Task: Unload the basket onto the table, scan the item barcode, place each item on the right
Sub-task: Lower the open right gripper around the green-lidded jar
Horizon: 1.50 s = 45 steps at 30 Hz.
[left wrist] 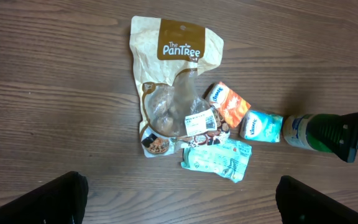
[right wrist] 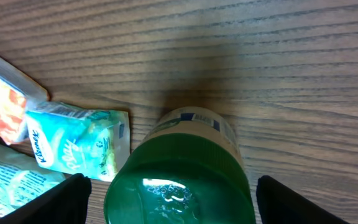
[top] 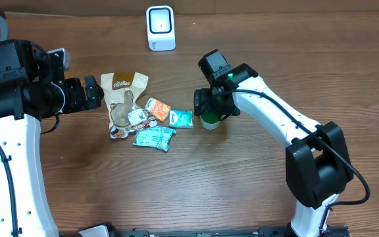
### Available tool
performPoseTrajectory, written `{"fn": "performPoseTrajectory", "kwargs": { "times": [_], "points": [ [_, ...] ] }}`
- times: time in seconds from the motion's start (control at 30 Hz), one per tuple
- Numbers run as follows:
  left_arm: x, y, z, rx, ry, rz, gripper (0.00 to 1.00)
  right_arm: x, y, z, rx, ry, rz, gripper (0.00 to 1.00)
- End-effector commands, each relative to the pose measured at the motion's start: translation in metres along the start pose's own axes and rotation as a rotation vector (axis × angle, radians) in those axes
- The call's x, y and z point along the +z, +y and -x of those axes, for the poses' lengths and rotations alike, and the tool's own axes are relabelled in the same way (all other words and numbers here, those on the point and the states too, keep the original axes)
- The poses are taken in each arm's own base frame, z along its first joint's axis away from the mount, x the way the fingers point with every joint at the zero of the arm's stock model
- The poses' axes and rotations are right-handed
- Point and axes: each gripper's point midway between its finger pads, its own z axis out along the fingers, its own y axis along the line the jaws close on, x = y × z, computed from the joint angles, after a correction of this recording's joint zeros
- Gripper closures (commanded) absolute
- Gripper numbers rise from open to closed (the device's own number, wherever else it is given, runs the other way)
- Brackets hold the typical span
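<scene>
Far left: left gripper (top: 96,92), spread to its widest, empty, touching nothing. Hangs above the table (top: 176,191) just beside the pouch (top: 125,95). Judged parked there to keep clear and leave the work to the other arm.

Next along, a loose heap: pouch lying flat, printed face up; wipes (top: 154,138) below it; orange pack (top: 157,108) against the pouch's right edge; Kleenex (top: 181,118) just right of that. Probably laid out as stock awaiting a scan, none lifted.

Behind the heap and well apart from it, near the far edge: scanner (top: 160,27), upright, window toward the table's middle, likely so that a barcode can be shown to it from the front.

Just beside the Kleenex: bottle (top: 209,122), green cap up, standing on the table at the heap's right end, so easiest to reach from that side. Taken to be the item in hand. No barcode visible on it.

Last, right gripper (right wrist: 174,186), set over the bottle from above, one finger at each side of the cap. Jaws wide, close in on both sides; thin gap seen at one side, too tight to tell at the other. No firm hold judged.
</scene>
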Motion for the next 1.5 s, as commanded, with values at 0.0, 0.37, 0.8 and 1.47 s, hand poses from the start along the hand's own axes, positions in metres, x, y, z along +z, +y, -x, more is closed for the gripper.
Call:
{"fn": "performPoseTrajectory", "kwargs": {
  "times": [0.0,0.37,0.8,1.47],
  "points": [
    [-0.001,-0.005,0.001,0.0,-0.004,-0.018,0.0,0.005,-0.002,0.007,0.005,-0.012,-0.026,0.21],
    [-0.001,-0.005,0.001,0.0,-0.003,-0.017,0.0,0.008,-0.008,0.002,-0.001,0.017,-0.048,0.45],
    [-0.001,-0.005,0.001,0.0,-0.003,-0.018,0.01,-0.014,-0.007,0.01,-0.547,-0.027,-0.035,0.62],
    [-0.001,-0.005,0.001,0.0,-0.003,-0.017,0.0,-0.017,0.002,0.012,-1.51,-0.065,0.035,0.86]
  ]
}}
